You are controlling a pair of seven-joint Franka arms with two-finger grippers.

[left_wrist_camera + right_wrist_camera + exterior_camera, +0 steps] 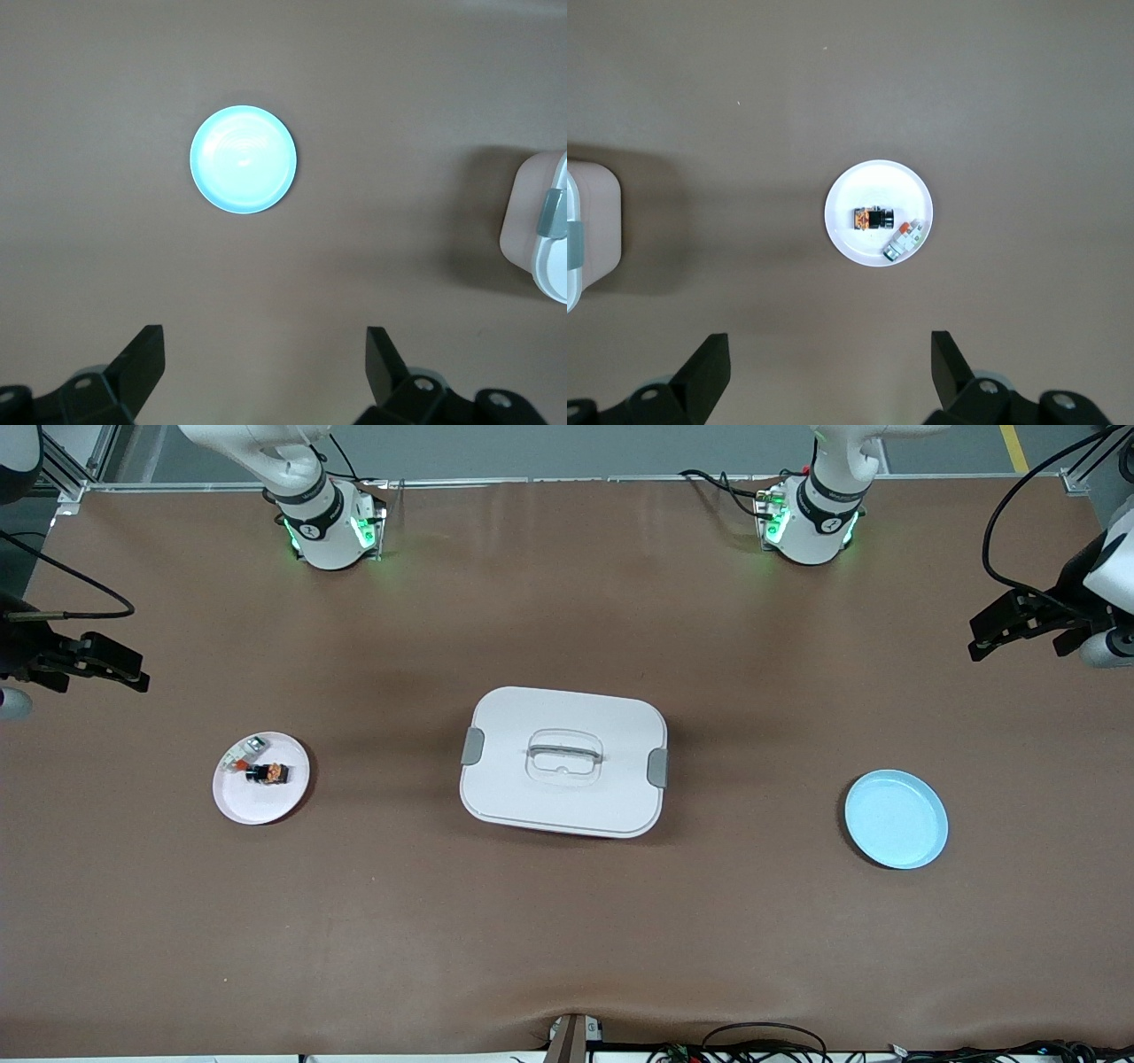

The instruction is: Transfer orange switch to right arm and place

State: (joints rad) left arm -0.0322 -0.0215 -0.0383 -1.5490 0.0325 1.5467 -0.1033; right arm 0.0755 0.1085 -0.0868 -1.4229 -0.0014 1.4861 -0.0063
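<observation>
The orange switch (268, 773) is a tiny black block with orange markings. It lies on a small white plate (257, 802) toward the right arm's end of the table. In the right wrist view the orange switch (873, 218) rests near the middle of the white plate (859, 190). My right gripper (133, 675) hangs open and empty in the air over the table's edge at that end, its fingertips (713, 350) wide apart around the gripper's middle (829, 350). My left gripper (976, 640) is open and empty too (264, 345), over the left arm's end of the table.
A white-grey component with a red-orange end (241, 755) shares the white plate with the switch, also seen from the right wrist (905, 240). A white lidded box (563, 760) with a handle stands mid-table. A light-blue plate (895, 819) sits toward the left arm's end, below the left wrist (243, 159).
</observation>
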